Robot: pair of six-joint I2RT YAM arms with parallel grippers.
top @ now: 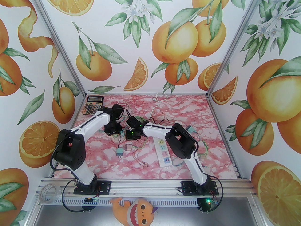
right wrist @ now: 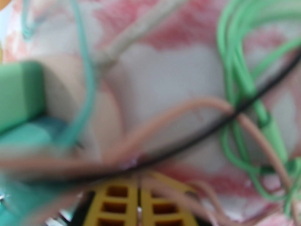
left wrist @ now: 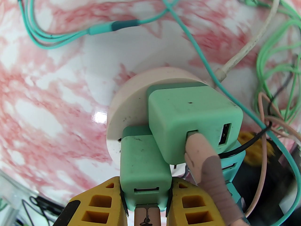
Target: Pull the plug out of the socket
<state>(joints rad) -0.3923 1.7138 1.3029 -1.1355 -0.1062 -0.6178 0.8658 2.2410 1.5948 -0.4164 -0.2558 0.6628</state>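
A round pale pink socket (left wrist: 131, 95) lies on the pink marble table, with several green plugs stuck in it. My left gripper (left wrist: 145, 188) is shut on the small green plug (left wrist: 143, 154) at the socket's near edge, its yellow fingers (left wrist: 98, 203) pressing both sides. Beside it sits a bigger green plug (left wrist: 188, 112) carrying a pink USB cable (left wrist: 207, 168). From above, the left gripper (top: 114, 133) hangs over the socket (top: 115, 139). My right gripper (right wrist: 139, 192) is just right of the socket (right wrist: 68, 86), fingers together among loose pink and black wires; the view is blurred.
A tangle of green, teal, pink and white cables (top: 155, 116) spreads behind the grippers. A white power strip (top: 162, 153) lies under the right arm. Two loose plugs (top: 124, 149) rest in front. A calculator (top: 93, 105) sits at the back left corner.
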